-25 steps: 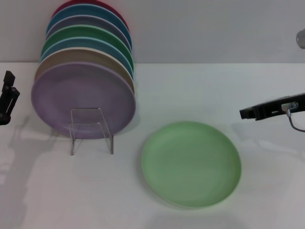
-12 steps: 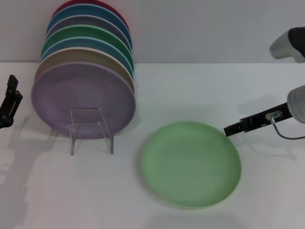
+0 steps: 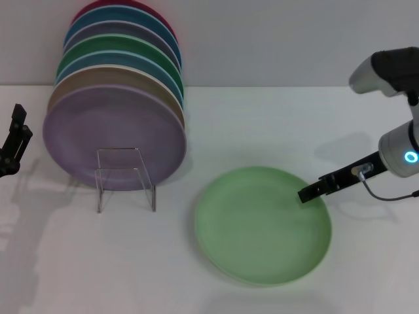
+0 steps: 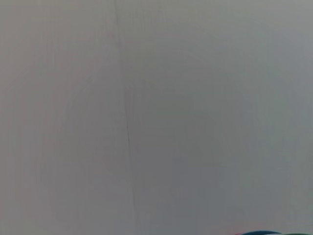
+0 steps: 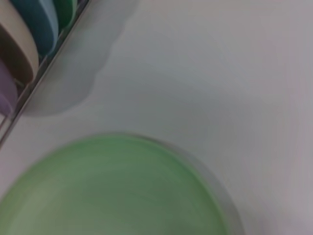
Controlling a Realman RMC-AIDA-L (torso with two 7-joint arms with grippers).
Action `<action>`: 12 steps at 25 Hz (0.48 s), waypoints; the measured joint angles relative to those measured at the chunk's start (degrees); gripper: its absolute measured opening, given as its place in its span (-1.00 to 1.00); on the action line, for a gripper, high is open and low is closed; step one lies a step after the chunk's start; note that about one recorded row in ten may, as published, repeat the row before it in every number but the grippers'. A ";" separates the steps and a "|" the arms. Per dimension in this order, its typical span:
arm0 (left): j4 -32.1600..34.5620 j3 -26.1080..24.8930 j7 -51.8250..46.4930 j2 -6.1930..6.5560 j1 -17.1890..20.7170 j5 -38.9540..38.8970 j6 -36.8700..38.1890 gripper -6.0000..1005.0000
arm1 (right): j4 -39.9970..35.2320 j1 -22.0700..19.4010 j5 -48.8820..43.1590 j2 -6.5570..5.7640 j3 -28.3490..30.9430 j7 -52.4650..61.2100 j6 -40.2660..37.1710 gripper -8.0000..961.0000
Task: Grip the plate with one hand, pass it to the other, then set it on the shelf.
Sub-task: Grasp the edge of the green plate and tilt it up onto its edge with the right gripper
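Note:
The pale mint-green plate (image 3: 262, 226) lies flat on the white table, right of centre. It also fills the lower part of the right wrist view as the plate (image 5: 112, 191). My right gripper (image 3: 306, 193), slim and black on a grey-white arm with a blue ring light, reaches in from the right. Its tip is over the plate's upper right rim; contact cannot be made out. The clear acrylic shelf (image 3: 124, 176) stands left of the plate, with coloured plates on it. My left gripper (image 3: 14, 134) hangs at the table's far left edge, away from everything.
Several coloured plates stand in a row on the shelf, with a lilac plate (image 3: 114, 134) at the front. Their edges show in the right wrist view as the row of plates (image 5: 29, 34). The left wrist view shows mostly a grey wall, with a sliver of the coloured plates at the bottom right.
My right arm has swung in from the right edge, leftward and lower, bringing its tip from beside the plate to over its rim. The plate and left arm have stayed put.

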 joint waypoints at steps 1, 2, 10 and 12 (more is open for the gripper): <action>0.00 0.00 0.01 0.01 0.00 0.00 -0.01 0.61 | -0.18 0.10 -0.02 0.00 -0.35 0.13 -0.02 0.39; 0.00 0.00 0.01 0.01 0.00 0.00 -0.01 0.61 | -0.34 0.20 -0.06 0.00 -0.85 0.40 -0.04 0.39; 0.79 0.11 0.03 0.07 -0.51 0.00 -0.02 0.61 | -0.32 0.99 -3.36 0.28 -2.83 2.34 0.29 0.21; 1.12 0.16 0.03 0.04 -0.69 -0.01 -0.02 0.61 | -0.51 1.08 -3.79 0.33 -3.91 2.61 0.01 0.12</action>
